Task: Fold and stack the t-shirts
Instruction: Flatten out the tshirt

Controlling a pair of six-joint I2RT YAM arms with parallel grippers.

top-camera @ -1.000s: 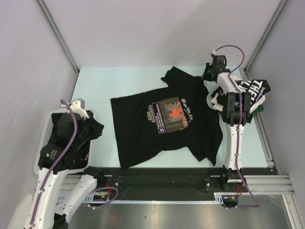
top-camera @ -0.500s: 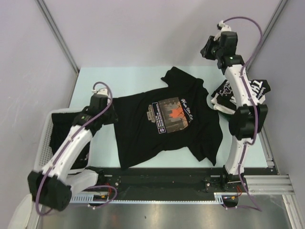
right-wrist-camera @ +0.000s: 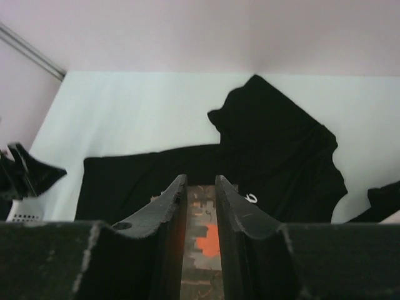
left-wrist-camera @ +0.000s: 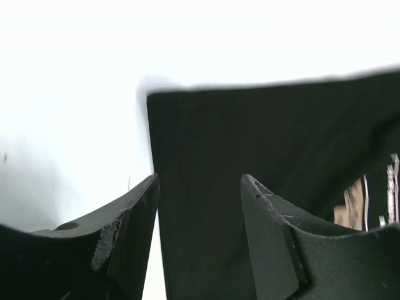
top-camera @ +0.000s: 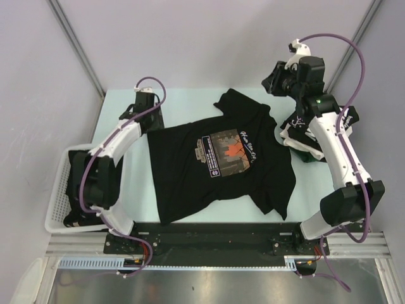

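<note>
A black t-shirt (top-camera: pixel 190 171) with an orange-white chest print (top-camera: pixel 229 152) lies spread flat in the middle of the table. My left gripper (top-camera: pixel 152 125) hovers open at its far left corner. In the left wrist view the corner of the shirt (left-wrist-camera: pixel 250 137) lies under the gap of that gripper (left-wrist-camera: pixel 200 187), not pinched. My right gripper (top-camera: pixel 269 85) hangs in the air past the shirt's far sleeve, open by a narrow gap (right-wrist-camera: pixel 200 184) and empty, looking down on the shirt (right-wrist-camera: pixel 275 144). A folded t-shirt with white lettering (top-camera: pixel 300 130) lies at the right, partly under my right arm.
A white mesh basket (top-camera: pixel 56 202) stands at the left table edge with dark cloth (top-camera: pixel 76 187) in it. Grey walls close in the back and sides. A black rail (top-camera: pixel 209 234) runs along the near edge.
My left arm swung from the basket to the shirt's far left corner and opened. My right arm lifted off the spread shirt's far shoulder, rose and turned toward the spread shirt, opening slightly.
</note>
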